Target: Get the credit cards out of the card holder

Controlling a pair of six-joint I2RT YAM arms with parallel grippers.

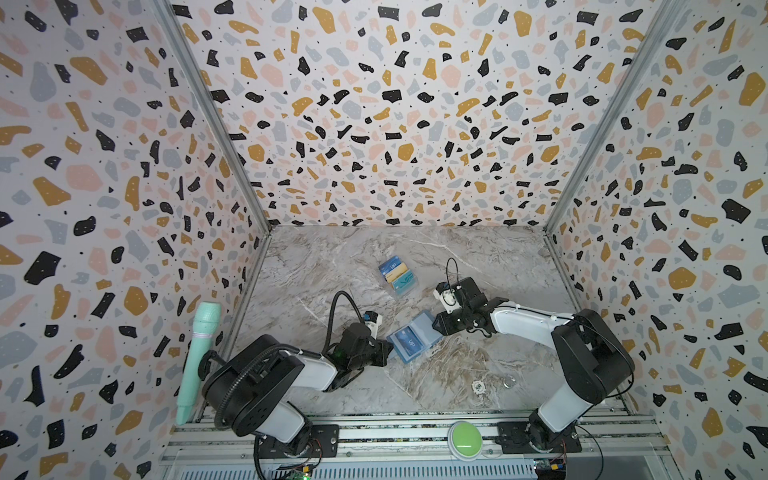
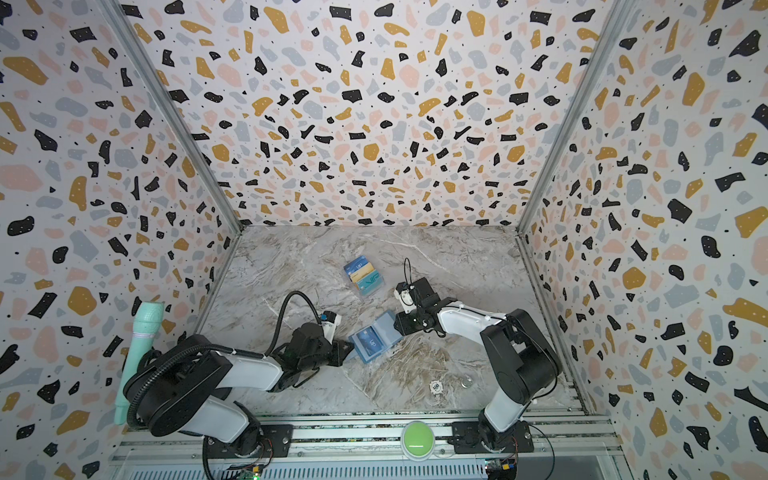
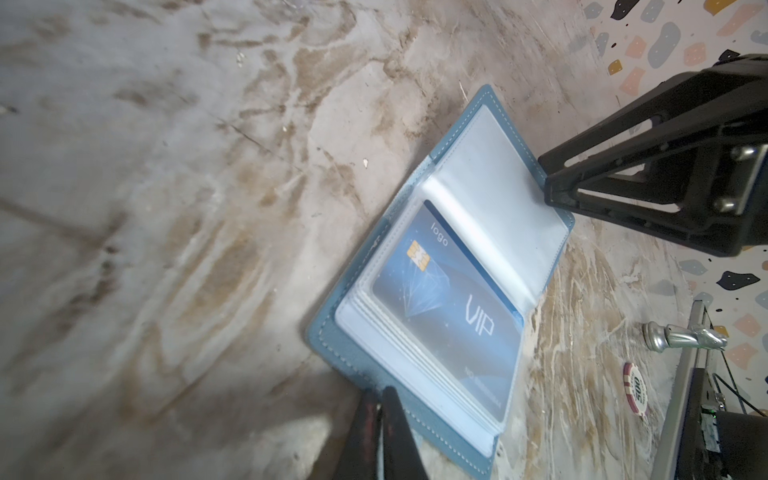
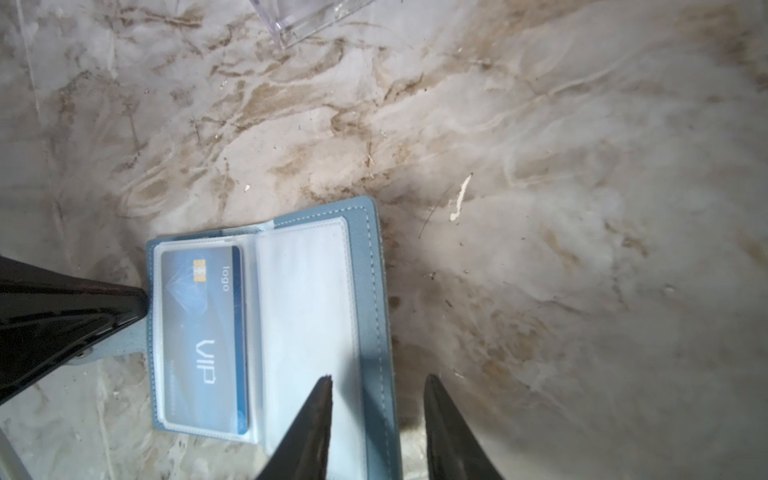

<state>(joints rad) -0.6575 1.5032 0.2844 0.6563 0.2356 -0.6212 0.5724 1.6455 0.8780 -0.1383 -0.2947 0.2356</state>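
Note:
The slate-blue card holder (image 1: pixel 424 326) (image 2: pixel 384 328) lies open and flat on the marble. A dark blue VIP credit card (image 3: pixel 449 307) (image 4: pixel 203 332) sits in its clear sleeve; the facing sleeve is bare. My left gripper (image 1: pixel 388 351) (image 3: pixel 378 395) is shut, tips at the holder's outer edge by the strap tab (image 4: pixel 104 349); whether it pinches the tab is unclear. My right gripper (image 1: pixel 436 322) (image 4: pixel 379 377) is open, one finger over the bare sleeve, the other over the table beyond the cover's edge. Dark blue, tan and teal cards stand in a clear acrylic stand (image 1: pixel 398 276).
A poker chip (image 1: pixel 478 387) and a small metal piece (image 1: pixel 508 381) lie near the front right. A green button (image 1: pixel 464 438) sits on the front rail. A mint microphone (image 1: pixel 197 357) leans at the left wall. Patterned walls enclose three sides.

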